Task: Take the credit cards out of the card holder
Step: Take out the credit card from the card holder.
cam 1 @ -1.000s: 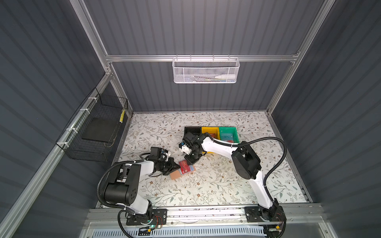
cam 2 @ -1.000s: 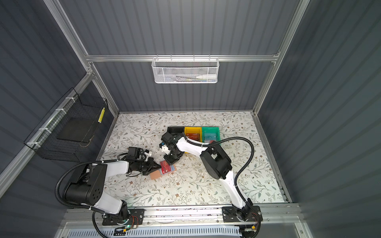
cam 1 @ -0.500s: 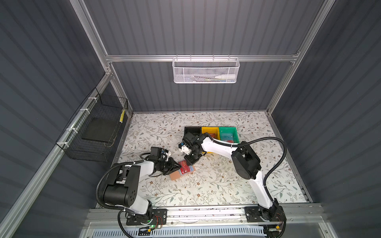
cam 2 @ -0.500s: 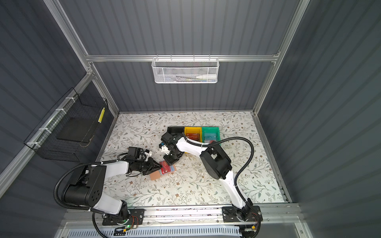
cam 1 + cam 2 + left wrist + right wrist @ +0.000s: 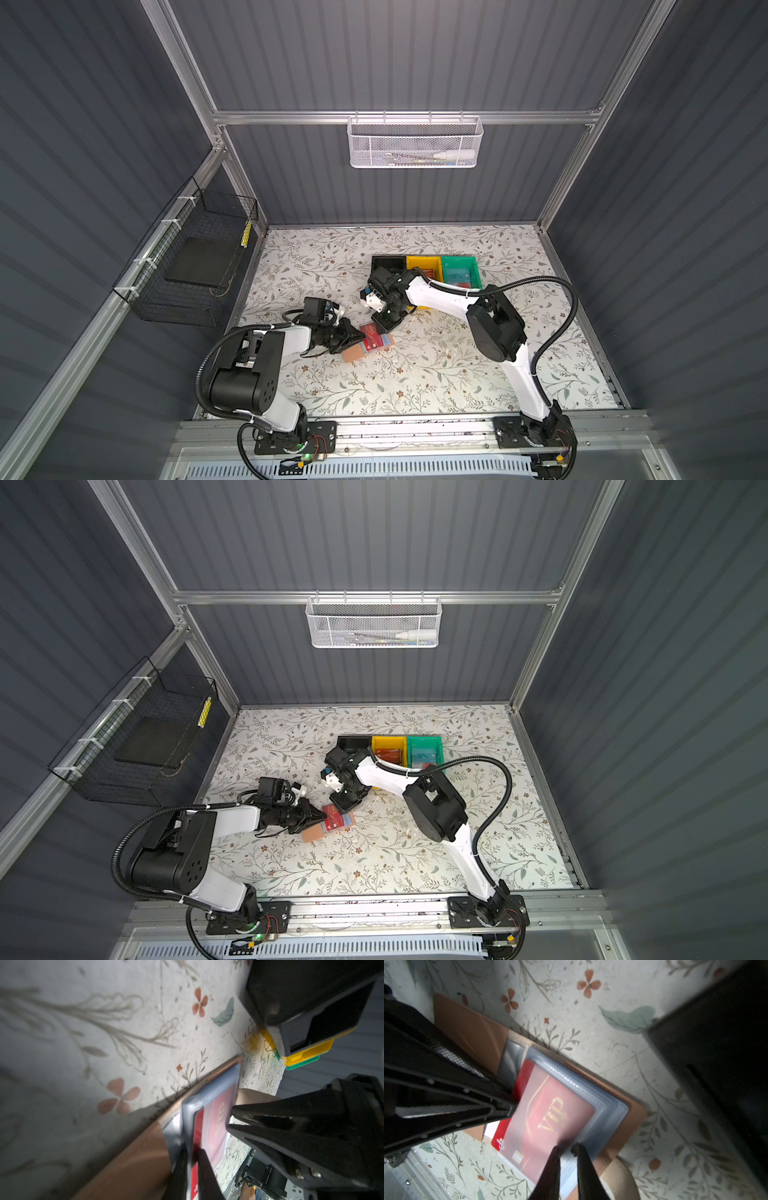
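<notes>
The tan card holder [image 5: 353,354] [image 5: 312,833] lies open on the floral table. A red "VIP" credit card [image 5: 372,337] [image 5: 550,1109] sits in its top bluish sleeve [image 5: 610,1109], one edge sticking out. My left gripper [image 5: 358,336] [image 5: 192,1153] comes in low from the left and is shut on that protruding red edge. From the far side, my right gripper [image 5: 384,326] [image 5: 565,1148] is shut on the corner of the stacked sleeves. In the left wrist view the right gripper [image 5: 230,1119] shows over the card [image 5: 216,1124]. More cards lie in the bins.
A black bin [image 5: 388,262], a yellow bin [image 5: 423,264] and a green bin [image 5: 459,266] stand in a row just behind the right gripper. A black wire basket [image 5: 199,257] hangs on the left wall and a white mesh basket [image 5: 415,143] on the back wall.
</notes>
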Robot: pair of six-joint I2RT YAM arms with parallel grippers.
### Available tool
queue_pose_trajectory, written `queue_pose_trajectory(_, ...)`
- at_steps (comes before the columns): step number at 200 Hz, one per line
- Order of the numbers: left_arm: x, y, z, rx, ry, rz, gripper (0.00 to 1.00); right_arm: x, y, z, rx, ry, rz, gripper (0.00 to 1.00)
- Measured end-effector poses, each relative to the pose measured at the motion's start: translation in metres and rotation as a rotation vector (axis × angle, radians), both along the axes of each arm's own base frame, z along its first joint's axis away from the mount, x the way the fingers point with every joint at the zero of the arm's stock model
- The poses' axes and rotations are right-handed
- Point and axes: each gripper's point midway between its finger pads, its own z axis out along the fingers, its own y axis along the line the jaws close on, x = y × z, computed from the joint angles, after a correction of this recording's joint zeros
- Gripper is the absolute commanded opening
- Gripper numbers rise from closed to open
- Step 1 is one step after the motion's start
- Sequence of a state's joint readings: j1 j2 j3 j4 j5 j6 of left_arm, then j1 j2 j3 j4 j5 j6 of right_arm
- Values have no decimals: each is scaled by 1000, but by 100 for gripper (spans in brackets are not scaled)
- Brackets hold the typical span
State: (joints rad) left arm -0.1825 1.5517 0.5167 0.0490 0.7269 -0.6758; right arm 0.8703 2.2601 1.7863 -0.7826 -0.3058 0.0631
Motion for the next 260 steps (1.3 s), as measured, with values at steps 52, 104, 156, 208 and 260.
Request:
queue_pose_trajectory(52, 0, 0, 0, -1, 4, 1, 5, 0, -1, 0, -4, 2, -2, 19)
queue_pose_trajectory(104, -2, 0, 0, 8, 1, -14, 2, 1, -2, 0, -5, 4, -4, 20)
queue_pose_trajectory(156, -4, 1, 0, 16, 0, -32, 14, 1, -2, 0, -5, 4, -4, 20)
queue_pose_trajectory(208, -2, -2, 12, -8, -30, -36, 22, 0, -1, 0, 0, 7, -1, 20)
queue_pose_trajectory(260, -2, -3, 7, -27, -13, -17, 14, -1, -1, 0, 0, 8, -1, 20)
